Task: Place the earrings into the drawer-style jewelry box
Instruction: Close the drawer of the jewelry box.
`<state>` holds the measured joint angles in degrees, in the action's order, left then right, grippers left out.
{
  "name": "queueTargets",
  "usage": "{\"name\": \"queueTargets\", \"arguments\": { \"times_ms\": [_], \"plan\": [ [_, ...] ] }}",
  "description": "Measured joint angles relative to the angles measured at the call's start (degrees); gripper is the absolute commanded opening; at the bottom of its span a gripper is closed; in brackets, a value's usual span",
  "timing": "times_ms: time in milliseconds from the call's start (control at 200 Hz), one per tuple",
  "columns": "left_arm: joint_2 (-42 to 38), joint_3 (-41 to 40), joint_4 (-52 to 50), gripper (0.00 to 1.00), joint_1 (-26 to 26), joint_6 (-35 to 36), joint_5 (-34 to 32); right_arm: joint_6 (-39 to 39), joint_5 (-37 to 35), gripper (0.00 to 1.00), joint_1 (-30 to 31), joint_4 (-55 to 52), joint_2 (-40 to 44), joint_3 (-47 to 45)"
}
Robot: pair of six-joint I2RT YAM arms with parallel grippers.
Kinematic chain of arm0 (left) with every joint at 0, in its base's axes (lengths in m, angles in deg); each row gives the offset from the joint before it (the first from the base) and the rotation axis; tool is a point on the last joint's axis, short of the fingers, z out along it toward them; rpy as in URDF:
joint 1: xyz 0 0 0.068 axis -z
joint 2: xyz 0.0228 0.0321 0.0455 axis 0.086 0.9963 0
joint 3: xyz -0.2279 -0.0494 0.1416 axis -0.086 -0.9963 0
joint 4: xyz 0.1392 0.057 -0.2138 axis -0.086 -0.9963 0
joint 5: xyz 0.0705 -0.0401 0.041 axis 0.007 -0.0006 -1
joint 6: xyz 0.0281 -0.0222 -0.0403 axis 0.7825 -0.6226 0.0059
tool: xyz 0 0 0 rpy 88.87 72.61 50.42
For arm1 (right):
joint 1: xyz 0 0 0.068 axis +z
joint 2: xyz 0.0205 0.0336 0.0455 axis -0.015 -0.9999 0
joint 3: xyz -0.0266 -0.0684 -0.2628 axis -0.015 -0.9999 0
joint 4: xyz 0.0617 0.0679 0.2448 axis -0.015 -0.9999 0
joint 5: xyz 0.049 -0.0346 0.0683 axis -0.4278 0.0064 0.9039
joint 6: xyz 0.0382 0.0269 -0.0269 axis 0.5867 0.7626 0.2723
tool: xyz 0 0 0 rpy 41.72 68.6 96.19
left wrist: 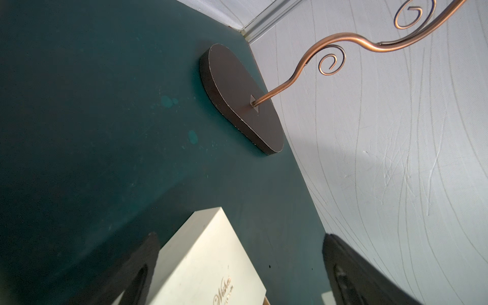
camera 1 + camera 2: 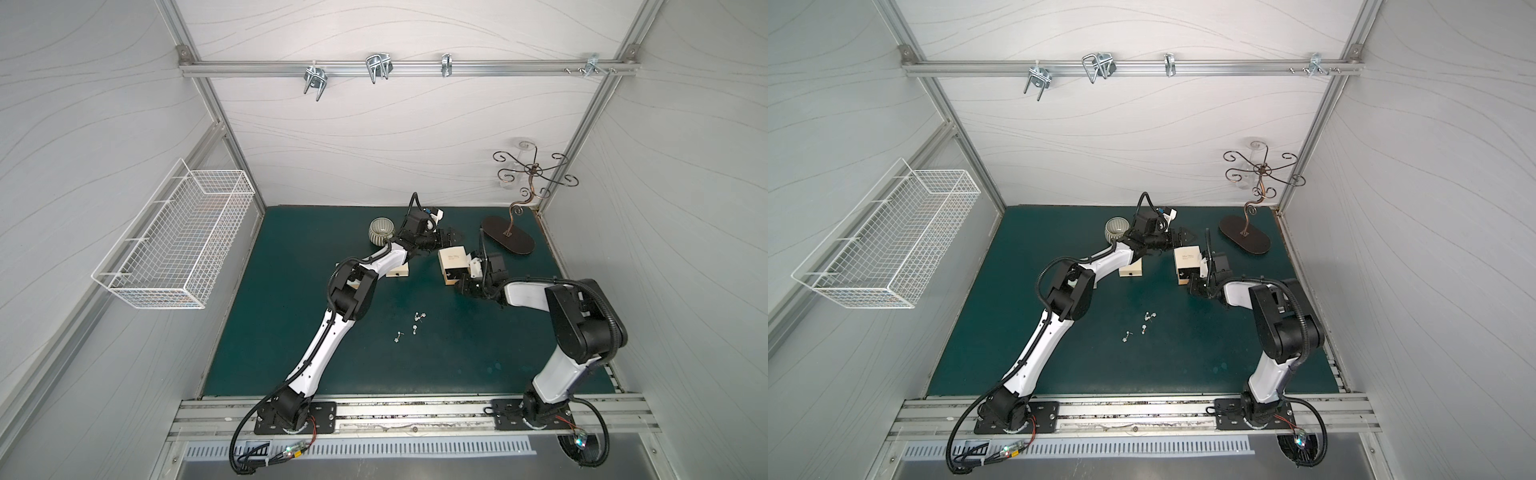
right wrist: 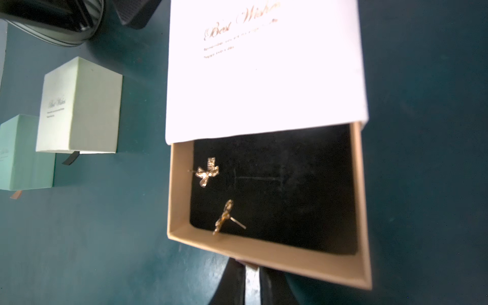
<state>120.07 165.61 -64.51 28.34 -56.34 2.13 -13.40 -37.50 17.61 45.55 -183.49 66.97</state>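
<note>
I am looking down on a dark green table mat [image 2: 478, 361], with both arms reaching out from their bases. A white wire basket [image 2: 178, 249] is hanging on the side wall, well apart from the left gripper [image 2: 453, 235] on its outer side. A copper scrollwork jewelry stand [image 2: 498, 232] is standing on its dark oval base ahead of the left gripper. The left gripper is hovering with its fingers [image 1: 121, 269] spread wide, holding nothing, near the far end of the drawer-style jewelry box [image 2: 451, 261]; I cannot tell whether it is touching.

The box is lying between the two grippers, its white sleeve lettered "Best Wishes" in gold. Its tan drawer [image 3: 290, 260] is sitting partly pulled out toward the right gripper [image 2: 462, 286]. The right gripper is closed, its fingers [image 3: 227, 285] pinching the small pull tab [image 3: 250, 268] on the drawer front.

A cream box [image 3: 79, 105] and a mint box [image 3: 23, 153] are resting off to the right gripper's left. A ribbed bowl [image 2: 381, 239] is sitting beside the left arm's wrist.

Two glittering earrings [image 3: 207, 171] are lying on the drawer's black lining, just beyond the right gripper's fingertips. A few loose earrings [image 2: 415, 329] are lying scattered on the mat, well apart from both grippers, back toward the bases.
</note>
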Motion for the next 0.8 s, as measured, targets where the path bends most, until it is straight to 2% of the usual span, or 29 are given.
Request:
{"name": "queueTargets", "arguments": {
  "times_ms": [800],
  "plan": [
    [0.0,0.2,0.02,0.99,0.04,0.0,1.16,0.39,1.03,0.14,-0.04,0.96,-4.85,5.03]
  ]
}}
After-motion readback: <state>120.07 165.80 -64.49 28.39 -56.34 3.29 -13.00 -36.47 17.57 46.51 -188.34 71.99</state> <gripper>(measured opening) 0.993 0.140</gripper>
